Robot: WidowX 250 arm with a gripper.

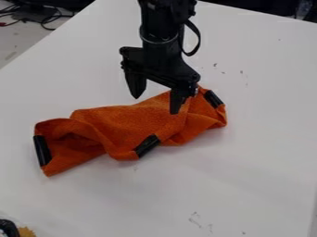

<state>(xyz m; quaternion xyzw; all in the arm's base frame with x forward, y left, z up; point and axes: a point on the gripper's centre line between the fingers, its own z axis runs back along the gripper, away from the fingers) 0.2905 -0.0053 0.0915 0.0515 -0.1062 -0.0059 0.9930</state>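
1. Your gripper (pixel 155 104) hangs spread over the crumpled orange cloth (pixel 133 124).
2. You have the cloth lying on the worktop (pixel 248 162), inward from its left edge.
3. Straddle a raised fold squarely before closing.

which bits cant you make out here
All in the camera view:
Orange cloth: underside, hidden by its folds.
Gripper: whether it touches the cloth, unclear at this slant.
Arm: upper part, cut off by top edge.
Black-and-yellow object: cut off at lower left corner.
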